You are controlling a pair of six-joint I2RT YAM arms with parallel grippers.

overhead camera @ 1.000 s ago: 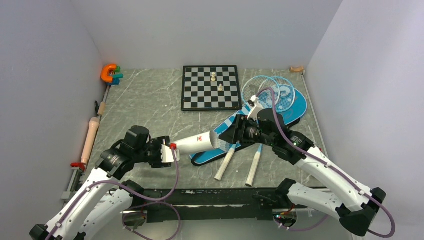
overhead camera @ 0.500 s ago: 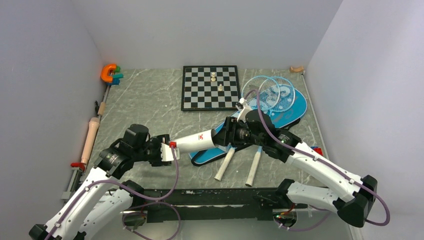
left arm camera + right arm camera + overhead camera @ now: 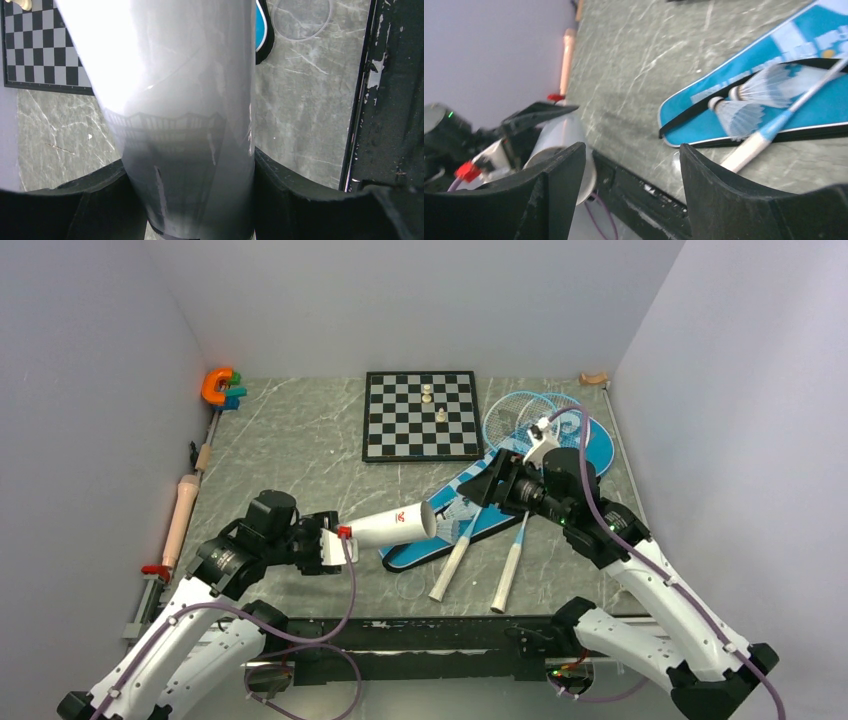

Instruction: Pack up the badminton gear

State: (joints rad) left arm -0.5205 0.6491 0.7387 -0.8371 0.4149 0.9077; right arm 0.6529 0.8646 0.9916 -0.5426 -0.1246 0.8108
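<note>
Our left gripper clamps the near end of the tube; our right gripper, jaws apart and empty, hovers near its mouth, above 2 shuttlecocks on the bag.

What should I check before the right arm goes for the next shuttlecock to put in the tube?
1. Tube grip: ok. The left gripper clamps the white tube and holds it off the table, tilted with its mouth end up.
2. Tube mouth: ok. It faces the right gripper.
3. Right gripper free: ok. It is open and empty.
4. Shuttlecocks reachable: ok. Two shuttlecocks lie uncovered on the blue bag, with a racket shaft close beside them.
5. Room inside the tube: cannot tell. Its inside is not visible.
6. Clear lid: ok. It lies on the table near the bag's end.
</note>
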